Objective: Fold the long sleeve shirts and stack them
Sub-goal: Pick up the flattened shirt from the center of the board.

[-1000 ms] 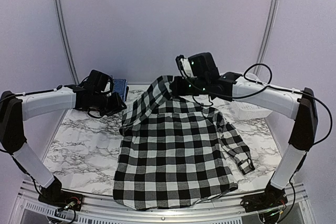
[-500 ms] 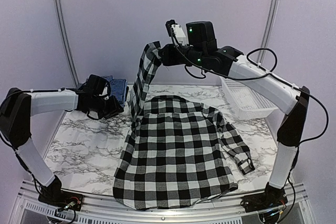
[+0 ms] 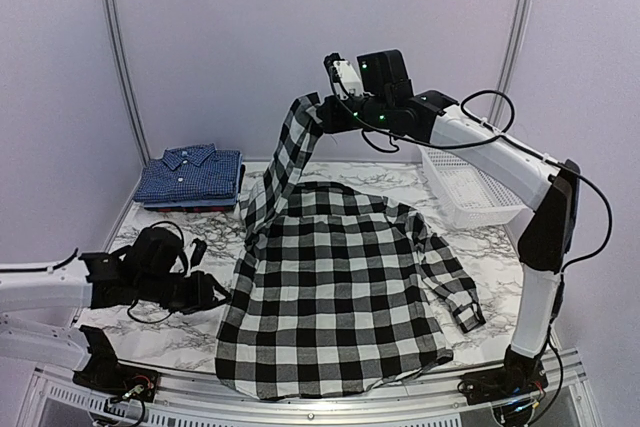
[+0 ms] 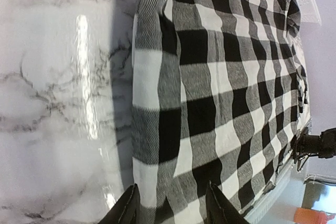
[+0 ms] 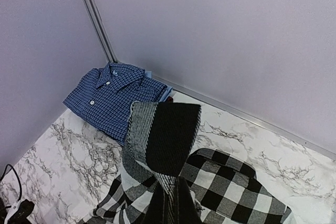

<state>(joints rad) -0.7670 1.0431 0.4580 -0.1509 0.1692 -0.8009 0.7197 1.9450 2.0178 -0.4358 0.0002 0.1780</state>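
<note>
The black-and-white checked shirt [image 3: 340,287] lies spread on the marble table, collar to the far side. My right gripper [image 3: 320,119] is shut on its left sleeve [image 3: 275,177] and holds the cuff high above the table, so the sleeve hangs down. In the right wrist view the cuff [image 5: 168,135] drapes out of my gripper [image 5: 176,198]. My left gripper [image 3: 213,294] is low at the shirt's left edge. In its wrist view it [image 4: 173,211] is open, its fingers straddling the shirt's side edge [image 4: 157,129]. A folded stack of dark blue shirts [image 3: 190,175] lies at the far left and also shows in the right wrist view [image 5: 113,98].
A white mesh basket [image 3: 470,189] stands at the far right of the table. The shirt's right sleeve [image 3: 450,272] lies bent toward the right edge. Bare marble [image 3: 160,237] lies between the blue stack and my left arm.
My right gripper has lifted the left sleeve higher above the table. My left arm has swung from near the blue stack to the shirt's near left edge.
</note>
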